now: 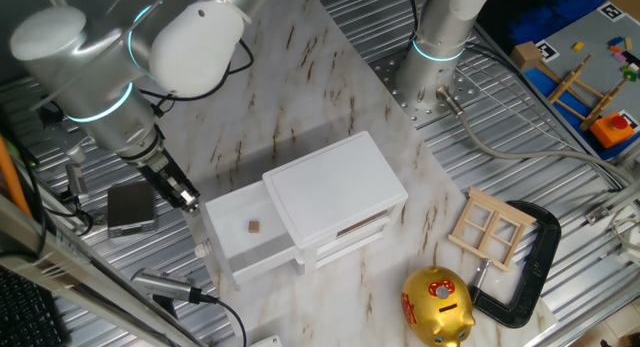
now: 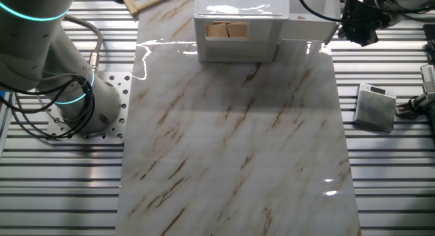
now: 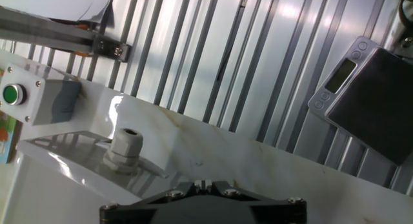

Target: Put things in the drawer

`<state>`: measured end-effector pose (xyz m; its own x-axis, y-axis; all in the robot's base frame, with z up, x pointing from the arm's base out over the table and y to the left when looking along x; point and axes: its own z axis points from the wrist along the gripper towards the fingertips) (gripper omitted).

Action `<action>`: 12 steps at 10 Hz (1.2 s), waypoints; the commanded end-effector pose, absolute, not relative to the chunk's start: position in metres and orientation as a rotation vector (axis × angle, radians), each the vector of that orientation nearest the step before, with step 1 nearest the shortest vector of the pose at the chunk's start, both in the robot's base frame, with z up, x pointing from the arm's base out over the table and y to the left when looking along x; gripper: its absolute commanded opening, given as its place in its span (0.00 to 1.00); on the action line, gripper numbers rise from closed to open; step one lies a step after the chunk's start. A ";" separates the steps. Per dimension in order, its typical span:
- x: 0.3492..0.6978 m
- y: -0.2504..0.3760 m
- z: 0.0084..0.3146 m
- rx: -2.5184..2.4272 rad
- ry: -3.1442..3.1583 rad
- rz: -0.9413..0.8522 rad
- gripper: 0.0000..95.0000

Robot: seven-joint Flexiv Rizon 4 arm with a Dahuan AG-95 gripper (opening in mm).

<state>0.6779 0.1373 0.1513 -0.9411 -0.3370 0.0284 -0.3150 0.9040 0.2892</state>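
The white cabinet (image 1: 335, 187) stands on the marble board with its top drawer (image 1: 262, 259) pulled out to the left. A tiny brown block (image 1: 254, 227) lies on the drawer's floor. My gripper (image 1: 187, 198) hangs just left of the drawer's front, above its far corner, and touches nothing. In the hand view the black fingertips (image 3: 193, 185) meet at the bottom edge, shut and empty. In the other fixed view the cabinet (image 2: 238, 18) is at the top, the drawer (image 2: 302, 30) juts right, and my gripper (image 2: 350, 30) is beside it. The block is partly hidden there.
A grey scale (image 1: 130, 209) lies on the ribbed table left of the gripper, also in the hand view (image 3: 374, 101). A gold piggy bank (image 1: 437, 305), a wooden window frame (image 1: 488, 229) and a black clamp (image 1: 528, 259) sit right of the cabinet. A second arm's base (image 1: 438, 47) stands behind.
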 end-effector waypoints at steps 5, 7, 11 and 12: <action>0.677 0.137 0.151 0.546 -3.045 -0.435 0.00; 0.677 0.137 0.151 0.579 -3.112 -0.434 0.00; 0.677 0.137 0.151 0.590 -3.128 -0.415 0.00; 0.677 0.137 0.151 0.596 -3.126 -0.414 0.00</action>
<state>0.6767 0.1371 0.1510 -0.9283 -0.3545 -0.1124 -0.3714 0.8986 0.2336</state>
